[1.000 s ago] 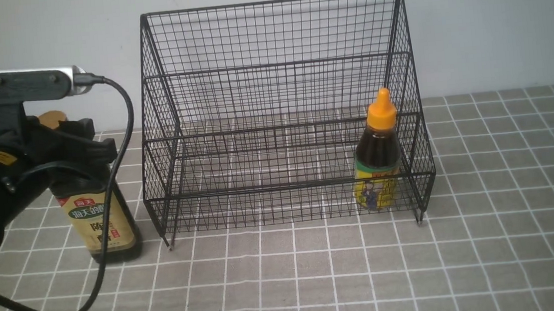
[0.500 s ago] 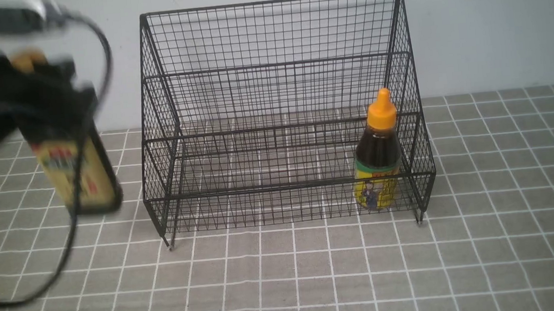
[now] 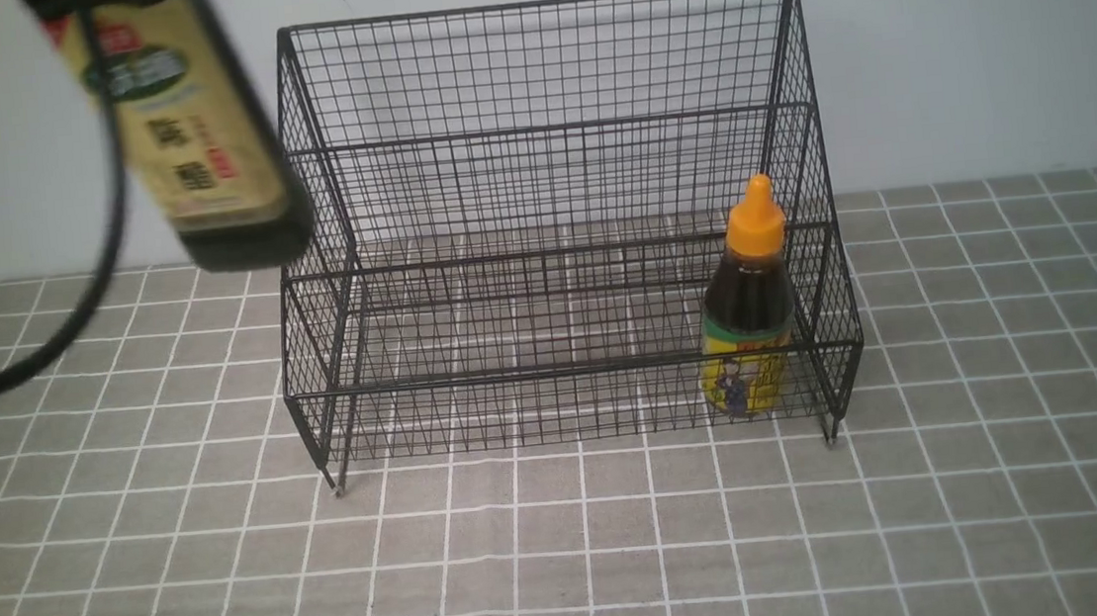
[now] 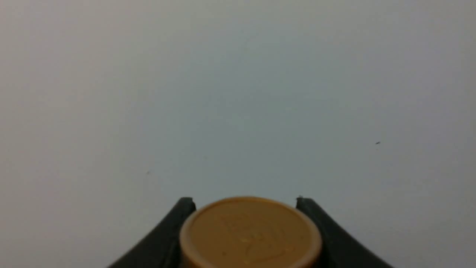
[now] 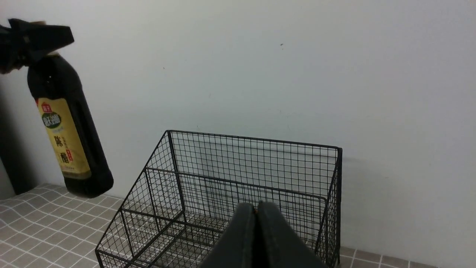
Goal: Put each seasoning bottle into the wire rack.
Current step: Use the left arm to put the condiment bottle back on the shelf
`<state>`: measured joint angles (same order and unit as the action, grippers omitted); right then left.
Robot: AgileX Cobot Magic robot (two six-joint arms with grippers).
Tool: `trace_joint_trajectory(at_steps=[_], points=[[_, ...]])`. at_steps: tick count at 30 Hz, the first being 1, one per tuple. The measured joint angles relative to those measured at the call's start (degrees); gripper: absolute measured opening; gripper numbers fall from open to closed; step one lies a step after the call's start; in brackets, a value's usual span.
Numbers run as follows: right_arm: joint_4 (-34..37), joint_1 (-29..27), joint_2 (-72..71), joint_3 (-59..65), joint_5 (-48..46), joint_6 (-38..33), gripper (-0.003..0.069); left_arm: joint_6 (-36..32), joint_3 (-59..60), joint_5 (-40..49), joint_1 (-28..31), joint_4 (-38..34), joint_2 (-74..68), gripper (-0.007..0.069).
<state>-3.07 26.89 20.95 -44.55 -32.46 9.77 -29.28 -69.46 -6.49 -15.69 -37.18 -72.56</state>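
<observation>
While the short bottle (image 3: 747,310) stands in the rack (image 3: 543,130) at four o'clock, the left tool (image 4: 244,203) clamps the tall bottle (image 3: 195,130) by its neck, aloft at the rack's ten o'clock, which should next swing over the side wire and lower in; the right tool (image 5: 256,212) is closed, empty.

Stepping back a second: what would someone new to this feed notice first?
The tall bottle stands out most: it hangs tilted in mid-air, gripped near its gold cap by the left gripper, just outside the upper left corner of the wire rack. Next comes the shorter bottle with the orange cap, upright on the rack's lower tier at its right end. The right gripper is shut and empty.
</observation>
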Motion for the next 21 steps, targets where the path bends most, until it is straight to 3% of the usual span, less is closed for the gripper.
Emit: trace_joint_trajectory(at_steps=[11,21], points=[[-0.4,0.0,0.0,0.0,1.3,0.0,-0.0014,-0.7,-6.6,-4.5,-4.4,-0.9,-14.3,0.0302],[-1.9,0.0,0.0,0.0,1.3,0.0,-0.0014,-4.0,-6.8,-0.5,-4.4,-1.5,-22.1,0.0301]])
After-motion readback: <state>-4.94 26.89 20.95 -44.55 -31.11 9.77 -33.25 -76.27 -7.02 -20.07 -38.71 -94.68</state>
